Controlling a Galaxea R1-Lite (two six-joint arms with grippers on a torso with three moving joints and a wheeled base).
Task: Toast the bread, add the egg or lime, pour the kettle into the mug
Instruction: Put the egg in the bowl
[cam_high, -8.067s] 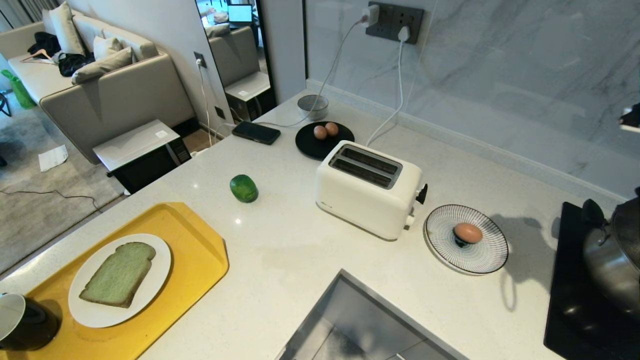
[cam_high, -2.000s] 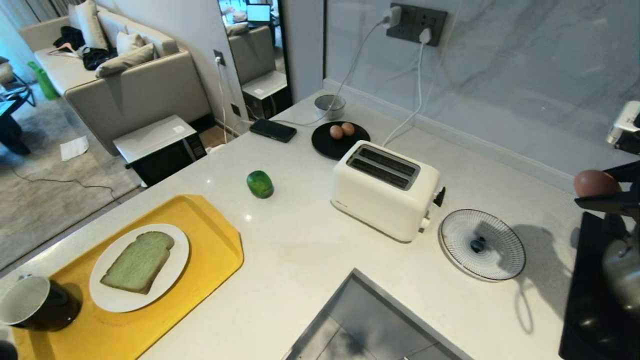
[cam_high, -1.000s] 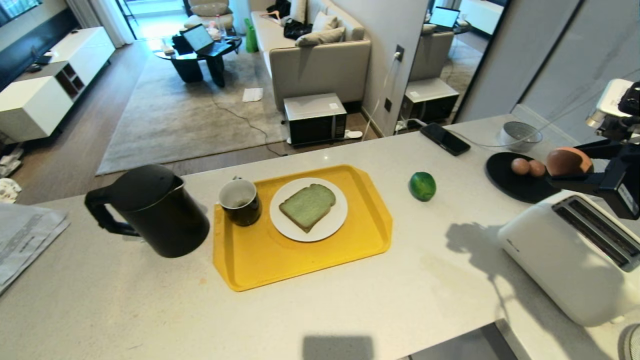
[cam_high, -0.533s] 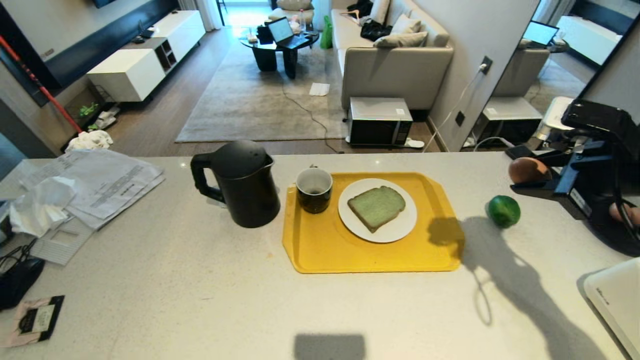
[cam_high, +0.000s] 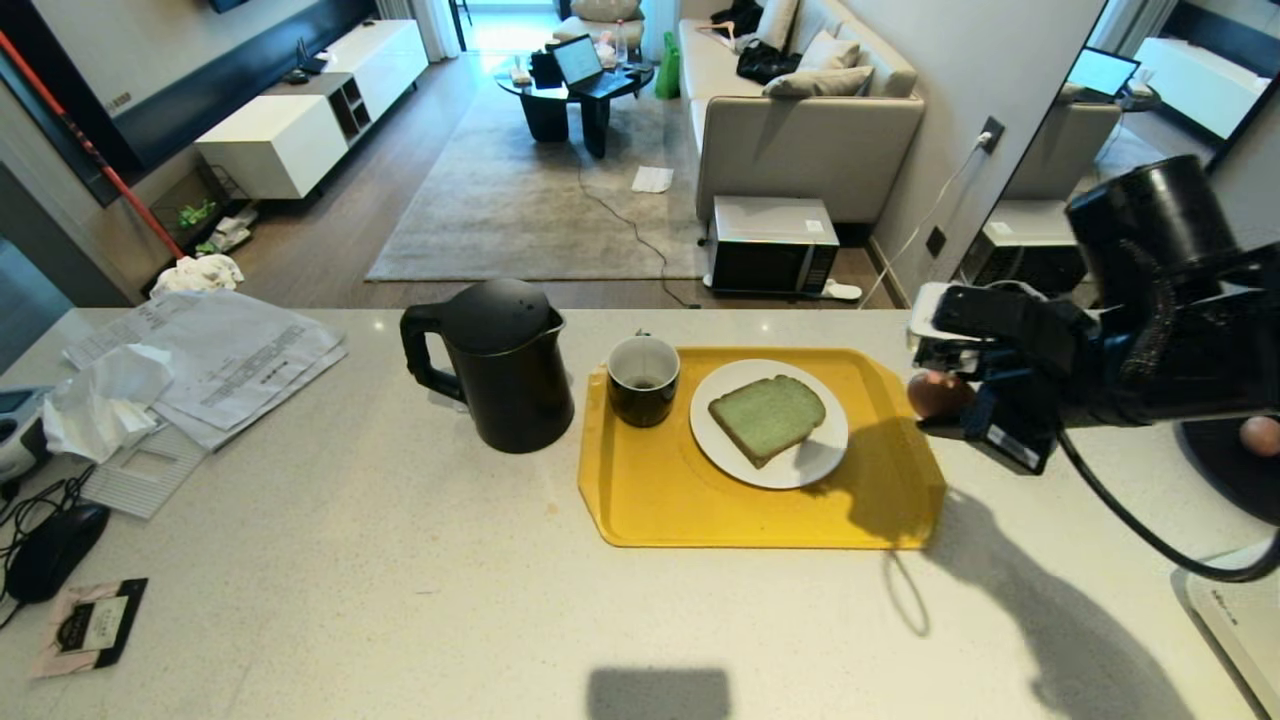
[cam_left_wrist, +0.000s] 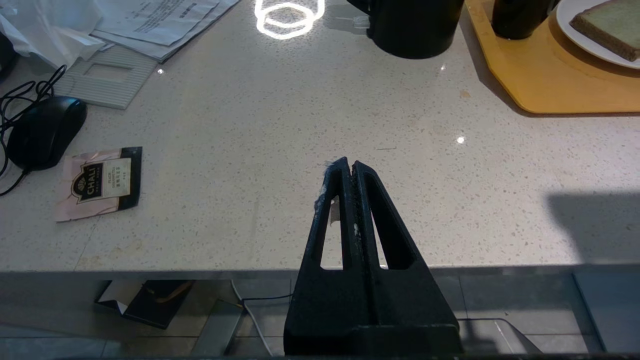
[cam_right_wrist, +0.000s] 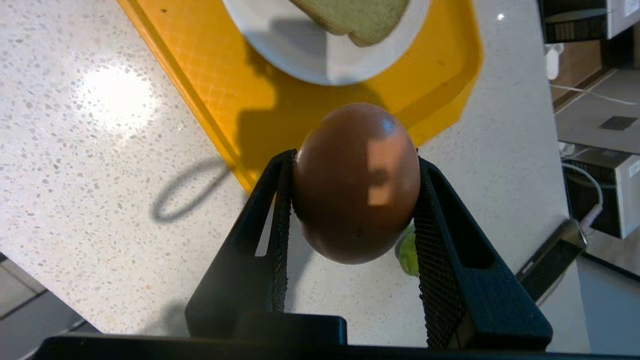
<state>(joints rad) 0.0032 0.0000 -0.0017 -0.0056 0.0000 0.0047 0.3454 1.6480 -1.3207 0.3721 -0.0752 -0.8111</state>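
Egg (cam_right_wrist: 356, 182): pinkish-brown, held in the air between the two black fingers of the right gripper (cam_high: 942, 398), which are closed against its sides at roughly half their spread. Long axis runs along the fingers, the narrower end pointing out past the tips. In the head view it hangs just off the right edge of the yellow tray (cam_high: 700, 500), above the counter (cam_high: 400, 620).

Bread (cam_high: 767, 416): pale green slice lying flat on a white plate (cam_high: 815, 462) in the right half of the tray; rounded top toward the far right, long axis diagonal across the plate. Bare plate rim shows on the near-right side, toward the egg.

Mug (cam_high: 643, 379): black, upright, in the tray's far-left corner, just beside the plate.

Kettle (cam_high: 505, 365): black, upright on the counter just left of the tray, handle pointing left.

Lime (cam_right_wrist: 409, 252): only a green sliver shows behind the egg in the right wrist view.

Open room: a wide bare stretch of counter in front of the tray up to the near edge; papers (cam_high: 215, 355), a mouse (cam_high: 55, 550) and a tea packet (cam_high: 88, 627) occupy the far left.

Left gripper (cam_left_wrist: 349, 170): fingers pressed together, empty, over the counter's near edge.
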